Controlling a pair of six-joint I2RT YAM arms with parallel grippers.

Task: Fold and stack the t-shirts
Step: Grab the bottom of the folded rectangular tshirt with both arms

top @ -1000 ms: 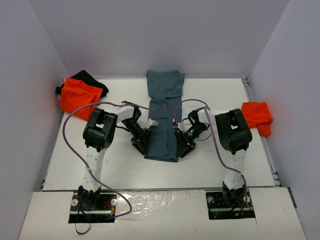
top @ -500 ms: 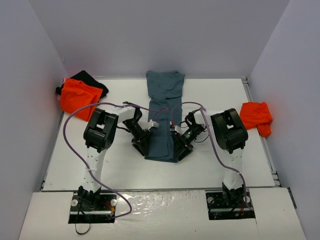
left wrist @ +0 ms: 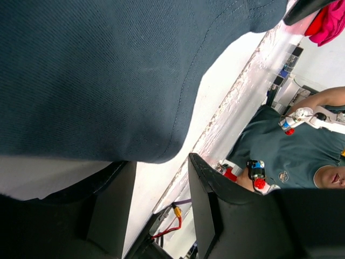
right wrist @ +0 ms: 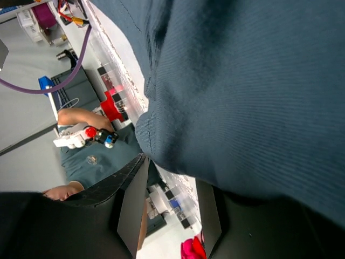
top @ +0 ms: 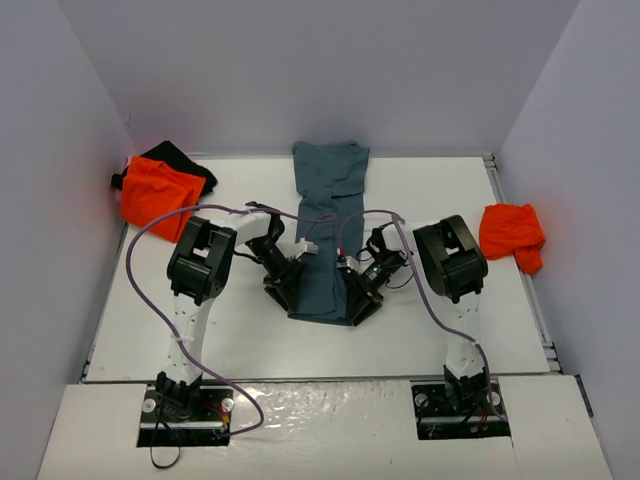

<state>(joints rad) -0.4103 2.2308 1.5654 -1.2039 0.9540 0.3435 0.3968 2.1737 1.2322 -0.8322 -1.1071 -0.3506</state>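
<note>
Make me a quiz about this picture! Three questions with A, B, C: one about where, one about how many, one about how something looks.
1. Where is the blue shirt?
A) in the middle of the table
B) in the left corner
C) on the floor

2. How many orange heaps are there?
A) one
B) two
C) four

3. How does the blue shirt lie?
A) balled up
B) rolled
C) flat, in a long strip

Answers: 1 A, it runs down the table's centre. 2 B, one heap sits at the left edge and one at the right. 3 C, it stretches flat toward the far wall.
</note>
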